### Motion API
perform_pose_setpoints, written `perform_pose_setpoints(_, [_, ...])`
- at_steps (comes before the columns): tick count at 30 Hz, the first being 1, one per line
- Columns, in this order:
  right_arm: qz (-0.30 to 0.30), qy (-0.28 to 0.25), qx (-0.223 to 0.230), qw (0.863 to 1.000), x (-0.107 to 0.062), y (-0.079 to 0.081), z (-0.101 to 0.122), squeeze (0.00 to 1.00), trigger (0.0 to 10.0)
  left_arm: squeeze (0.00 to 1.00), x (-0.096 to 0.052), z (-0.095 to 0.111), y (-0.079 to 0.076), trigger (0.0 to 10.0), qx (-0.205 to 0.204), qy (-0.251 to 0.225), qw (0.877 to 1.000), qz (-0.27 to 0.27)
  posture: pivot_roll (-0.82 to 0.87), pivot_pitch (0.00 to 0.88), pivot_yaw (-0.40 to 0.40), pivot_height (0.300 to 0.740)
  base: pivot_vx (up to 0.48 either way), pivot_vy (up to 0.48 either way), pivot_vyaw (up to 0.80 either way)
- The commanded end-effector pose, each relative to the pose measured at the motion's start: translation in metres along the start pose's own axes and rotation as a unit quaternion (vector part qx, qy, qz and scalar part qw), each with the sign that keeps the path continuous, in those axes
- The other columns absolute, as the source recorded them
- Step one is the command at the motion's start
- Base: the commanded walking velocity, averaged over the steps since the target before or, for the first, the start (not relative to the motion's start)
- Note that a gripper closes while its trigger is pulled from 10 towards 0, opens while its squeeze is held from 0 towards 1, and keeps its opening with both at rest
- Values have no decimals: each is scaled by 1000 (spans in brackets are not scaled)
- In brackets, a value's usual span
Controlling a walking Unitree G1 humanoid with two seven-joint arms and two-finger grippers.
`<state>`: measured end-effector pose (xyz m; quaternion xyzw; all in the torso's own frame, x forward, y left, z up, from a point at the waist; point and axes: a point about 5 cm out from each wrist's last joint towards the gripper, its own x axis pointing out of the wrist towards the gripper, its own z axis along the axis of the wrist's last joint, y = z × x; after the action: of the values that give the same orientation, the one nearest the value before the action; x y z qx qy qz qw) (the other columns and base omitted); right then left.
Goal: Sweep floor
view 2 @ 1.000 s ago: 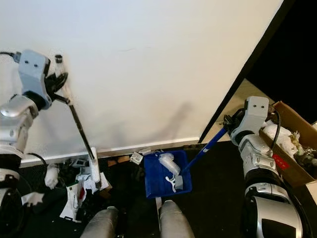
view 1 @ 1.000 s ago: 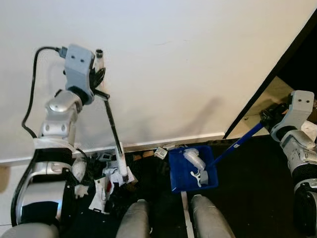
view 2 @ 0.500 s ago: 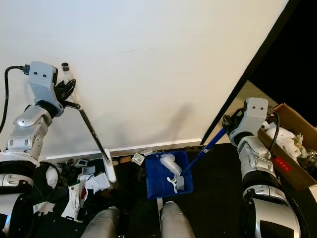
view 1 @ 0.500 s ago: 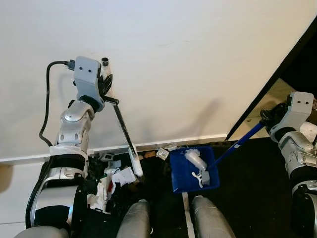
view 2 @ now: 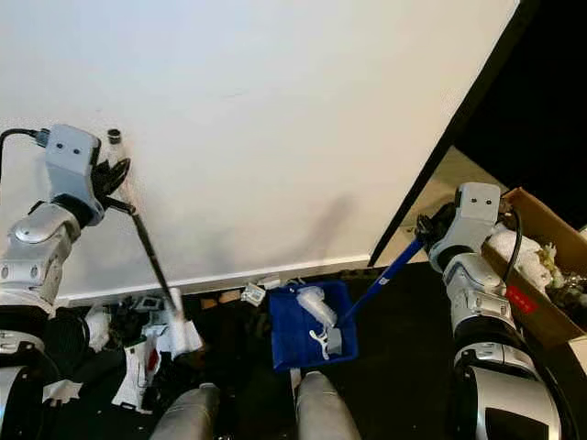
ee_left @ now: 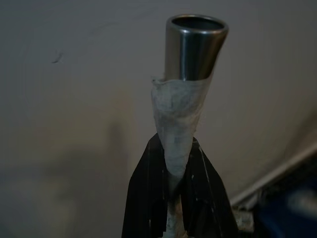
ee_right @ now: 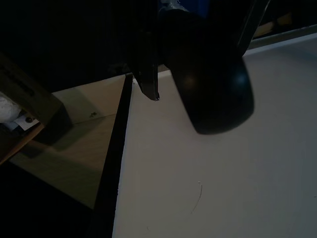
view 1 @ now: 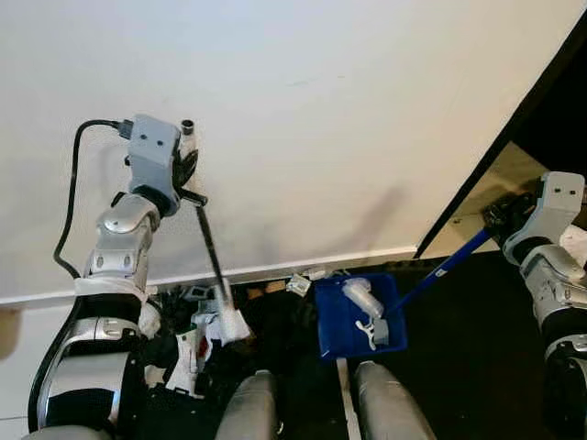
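Swinging back from where it was half a second ago, the broom (view 1: 207, 252) is now standing steeper, its white head pulled away from the blue dustpan (view 1: 356, 315) and resting once more in the scattered litter (view 1: 188, 348) on the dark floor (view 2: 404, 367). Its thin dark shaft is running up and leaning away from the dustpan to the left gripper (view 1: 186, 170), whose black fingers (ee_left: 143, 198) are pressing together on the tape-wrapped part of the handle just below the open metal tip, as the left wrist view is showing. At the head, torn paper and small white scraps are lying heaped against the skirting board (view 2: 275, 272), on the side of the dustpan toward the robot's left. The dustpan is sitting flat in front of the robot's feet, already carrying a few white pieces, its open mouth seemingly facing the pile, though that is hard to make out. Its long blue handle (view 2: 385, 275) is slanting up away from the pile to the right gripper (view 2: 431, 231), which seems to be gripping it, though I cannot tell how its fingers are set. So most of the litter is lying under the broom head and on its far side from the dustpan, and the coming stroke, I judge, needs the left arm to be dragging the head sideways toward the pan.
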<state>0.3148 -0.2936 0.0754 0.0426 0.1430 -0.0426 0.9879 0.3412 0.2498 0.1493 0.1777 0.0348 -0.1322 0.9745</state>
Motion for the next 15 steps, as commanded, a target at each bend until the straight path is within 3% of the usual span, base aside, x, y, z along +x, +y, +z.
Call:
perform_pose_setpoints(1, [-7,3,-2,1000,-1,-5,1,0,10000,0,-5,9,14,10000,45,4,999,-6,48,42,18,740,0,0,0])
perform_pose_setpoints(8, [-7,3,-2,1000,-1,-5,1,0,10000,0,-5,9,14,10000,45,4,999,-6,48,42,18,740,0,0,0])
perform_pose_setpoints(9, [-5,4,-5,1000,-1,-5,1,0,10000,0,-7,8,19,10000,64,15,998,-10,51,46,14,740,0,0,0])
perform_pose_setpoints(10, [-9,-17,-15,1000,-4,-26,27,0,10000,0,-6,7,20,10000,96,27,995,-22,47,69,7,740,0,0,0])
perform_pose_setpoints(11, [-9,-17,-15,1000,-4,-26,27,0,10000,0,-6,7,20,10000,96,27,995,-22,47,69,7,740,0,0,0])
perform_pose_setpoints(12, [-11,-26,-29,999,-7,-39,41,0,10000,0,-7,7,20,10000,106,29,994,-25,41,70,8,740,0,0,0])
perform_pose_setpoints(14, [-15,-27,-35,999,-10,-46,46,0,10000,0,-9,7,23,10000,106,31,994,-23,39,73,9,740,0,0,0])
perform_pose_setpoints(15, [-24,-31,-46,998,-16,-58,54,0,10000,0,-13,6,27,10000,106,37,993,-23,37,74,12,740,0,0,0])
